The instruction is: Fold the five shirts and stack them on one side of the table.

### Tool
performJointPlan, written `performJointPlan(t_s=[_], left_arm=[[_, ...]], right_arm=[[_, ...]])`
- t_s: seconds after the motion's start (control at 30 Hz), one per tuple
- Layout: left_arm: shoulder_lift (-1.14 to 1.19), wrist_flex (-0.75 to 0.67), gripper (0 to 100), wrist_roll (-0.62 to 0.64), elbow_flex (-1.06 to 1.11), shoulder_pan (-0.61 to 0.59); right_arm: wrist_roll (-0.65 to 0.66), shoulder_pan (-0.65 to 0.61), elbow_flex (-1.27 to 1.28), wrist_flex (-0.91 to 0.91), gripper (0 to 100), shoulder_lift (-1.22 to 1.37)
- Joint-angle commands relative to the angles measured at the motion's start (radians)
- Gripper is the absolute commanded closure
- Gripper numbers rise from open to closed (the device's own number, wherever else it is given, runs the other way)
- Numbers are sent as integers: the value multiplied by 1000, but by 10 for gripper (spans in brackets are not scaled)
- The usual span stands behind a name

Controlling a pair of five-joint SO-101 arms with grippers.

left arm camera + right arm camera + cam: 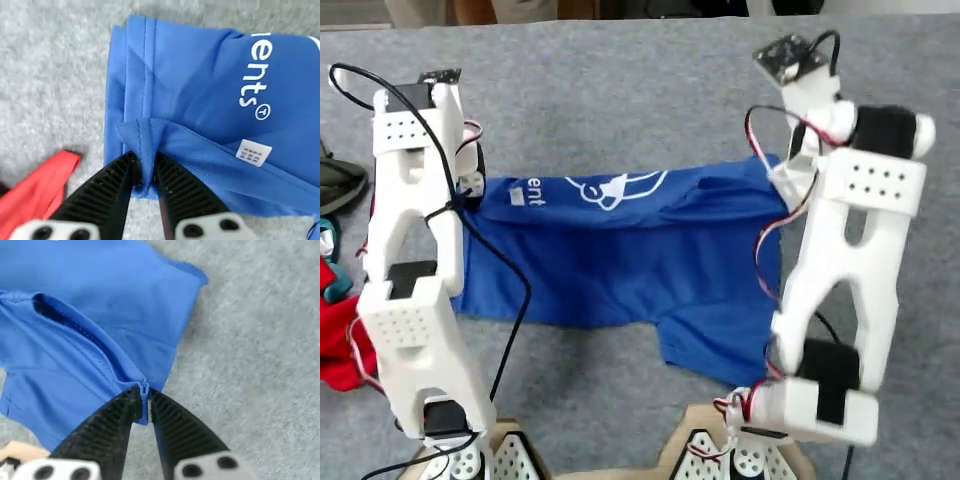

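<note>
Blue shirt (620, 260) lies across the middle of the grey table (620, 90), partly folded, white print up, one sleeve poking toward the arm bases. Left claw (144, 172) is pinched tight on a bunched hem at one end, and right claw (145, 402) is nipped onto the edge at the other. The left wrist view picks out a small white label (252, 152) and a red cloth (37, 187) just beside the shirt.

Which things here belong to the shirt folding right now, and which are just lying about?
In the job: blue shirt; left pincer and right pincer, each shut on its edge.
Lying about: red cloth and dark green cloth at the table side, possibly shirts waiting their turn.
</note>
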Motion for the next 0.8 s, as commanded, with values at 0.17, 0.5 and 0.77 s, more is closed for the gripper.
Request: performJointPlan(t_s=[0.17,0.5,0.77], left_arm=[[-153,-91,981,-8,261,9],[-357,-229,981,-57,588,2],[-460,-281,981,-94,738,2]], right_arm=[[34,24,553,-215,994,-378],[64,39,921,-273,994,-682],[178,214,975,-270,994,-759]])
